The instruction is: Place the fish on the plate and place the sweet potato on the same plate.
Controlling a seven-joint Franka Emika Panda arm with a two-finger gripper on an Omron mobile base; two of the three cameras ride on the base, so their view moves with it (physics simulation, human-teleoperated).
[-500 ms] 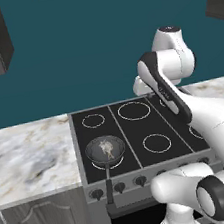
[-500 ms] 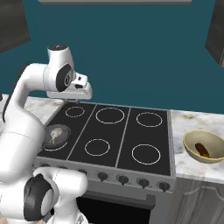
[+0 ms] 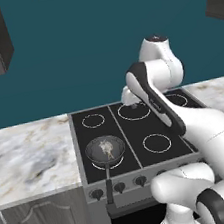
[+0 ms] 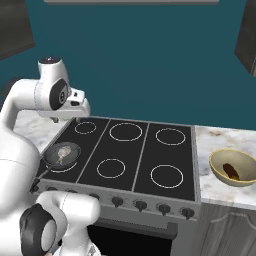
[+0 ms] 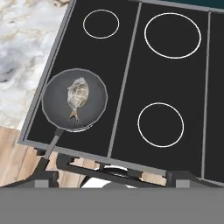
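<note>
A small pale fish (image 5: pixel 78 94) lies in the dark frying pan (image 5: pixel 94 113) on the stove's front left burner, also seen as the fish (image 3: pixel 106 147) and the fish (image 4: pixel 62 151). My gripper (image 5: pixel 112 180) hangs high above the stove, open and holding nothing, with its tips set wide apart. Its hand (image 3: pixel 129 96) is over the front part of the stove, just right of the pan. The dark reddish-brown sweet potato (image 4: pixel 231 171) rests inside the tan bowl (image 4: pixel 220 162) on the right counter. The plate is out of view.
The black stove top (image 4: pixel 140 150) has several ringed burners and a row of knobs (image 4: pixel 140 204) along its front. Marble counter (image 3: pixel 28 151) lies left of the stove. The pan's handle (image 3: pixel 108 182) points toward the front edge. Dark cabinets hang in the upper corners.
The arm has swung left and a little lower, bringing the hand closer to the pan side of the stove. The fish, pan and bowl have not moved.
</note>
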